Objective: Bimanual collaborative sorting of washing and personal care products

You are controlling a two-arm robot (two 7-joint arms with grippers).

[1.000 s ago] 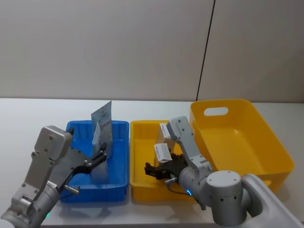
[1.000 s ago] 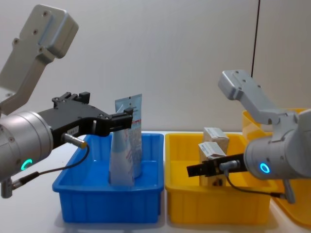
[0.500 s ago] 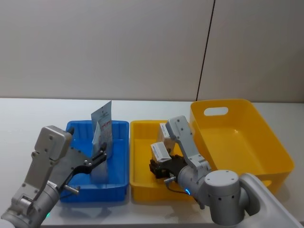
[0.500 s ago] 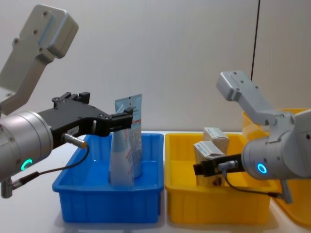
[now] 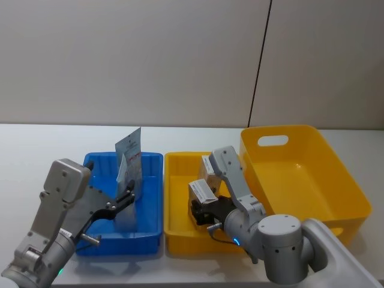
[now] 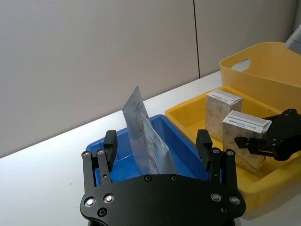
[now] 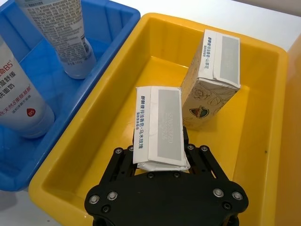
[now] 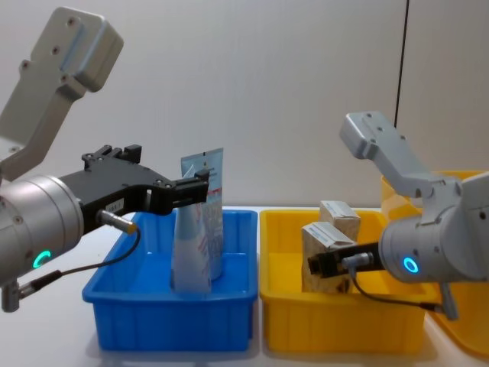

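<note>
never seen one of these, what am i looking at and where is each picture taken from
This is a two-armed robot at a table. One picture looks down from its head, one across from its chest, one from each wrist. On the table: a blue tray with two standing squeeze tubes, a small yellow tray, and a bigger yellow bin. The left end effector is open, close to the tubes. The right end effector is shut on a cream carton inside the small yellow tray, beside a second carton standing there.
</note>
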